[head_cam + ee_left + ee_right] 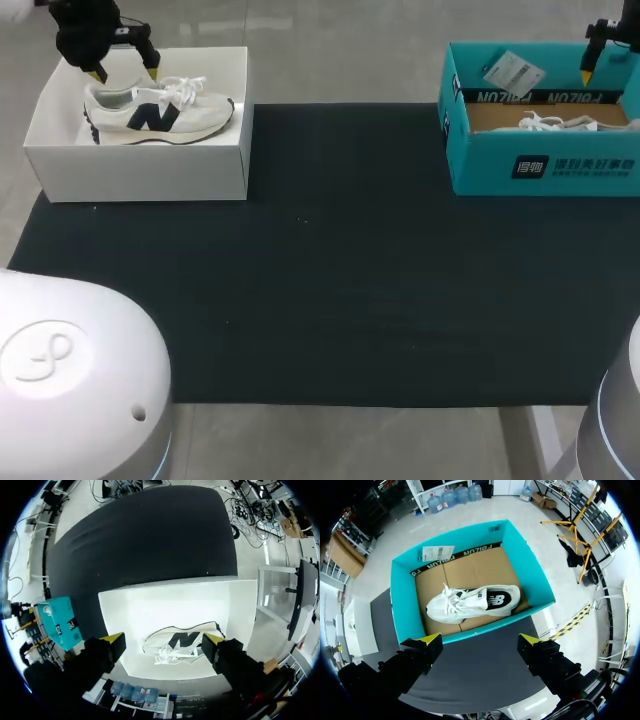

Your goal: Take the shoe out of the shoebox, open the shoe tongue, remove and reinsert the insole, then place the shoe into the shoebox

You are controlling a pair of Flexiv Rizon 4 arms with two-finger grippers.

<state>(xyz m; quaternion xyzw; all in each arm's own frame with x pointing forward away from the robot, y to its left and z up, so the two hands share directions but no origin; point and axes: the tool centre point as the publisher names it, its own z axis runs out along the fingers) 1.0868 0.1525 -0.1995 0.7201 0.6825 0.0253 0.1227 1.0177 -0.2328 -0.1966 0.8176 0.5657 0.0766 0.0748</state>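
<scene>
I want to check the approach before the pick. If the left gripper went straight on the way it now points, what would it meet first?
Most likely the white shoe in the white box. It lies straight ahead of the left gripper, between its open fingers. How far off it is remains unclear.

Shoe [155, 112] in white shoebox [135, 172], teal shoebox [545, 168] well apart

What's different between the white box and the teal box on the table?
The white box is plain; the teal box carries print and a paper tag. The white box is white inside, the teal box brown. The white box's shoe lies on its side, the teal box's shoe looks upright. Both are open, each holding one white shoe.
</scene>
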